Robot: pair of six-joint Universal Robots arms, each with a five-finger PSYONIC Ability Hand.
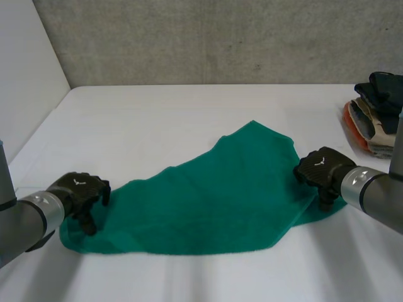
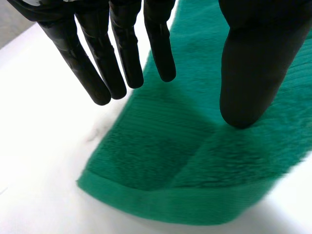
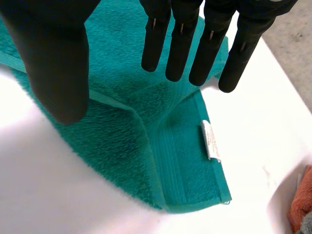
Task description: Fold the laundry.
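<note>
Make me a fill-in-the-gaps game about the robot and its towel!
1. The towel lying on the table is ___ in colour.
2. The left hand and right hand are at opposite ends of it, fingers straight, gripping ___.
3. The small label near the right hand's fingertips is ___.
4. The pile of clothes sits on the robot's ___ side.
Missing words: green; nothing; white; right.

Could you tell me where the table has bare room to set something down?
Free: the wide stretch of table between the green towel and the back wall, and the narrow strip along the towel's near edge. Crowded: the towel spans the middle between the left hand and right hand; a pile of clothes sits at the far right edge.
</note>
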